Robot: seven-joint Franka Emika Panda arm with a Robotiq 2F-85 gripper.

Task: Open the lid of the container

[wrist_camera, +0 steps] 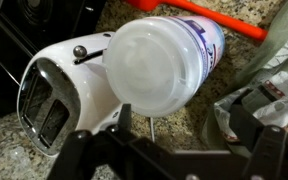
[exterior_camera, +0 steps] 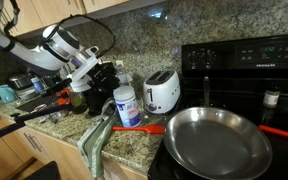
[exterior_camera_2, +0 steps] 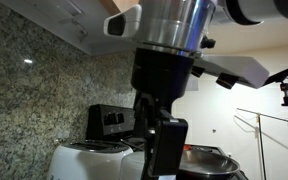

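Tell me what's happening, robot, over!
Gripper open, hovering beside white plastic container with blue label. Round white lid on, not gripped. Shiny white toaster close beside container, tight on that side.

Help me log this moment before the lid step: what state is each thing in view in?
container: upright on the counter, closed.
lid: on the container, not gripped.
gripper: open, beside the lid, holding nothing.
toaster: upright beside the container, no bread showing.
frying pan: empty, on the stove.
towel: crumpled at the counter edge.
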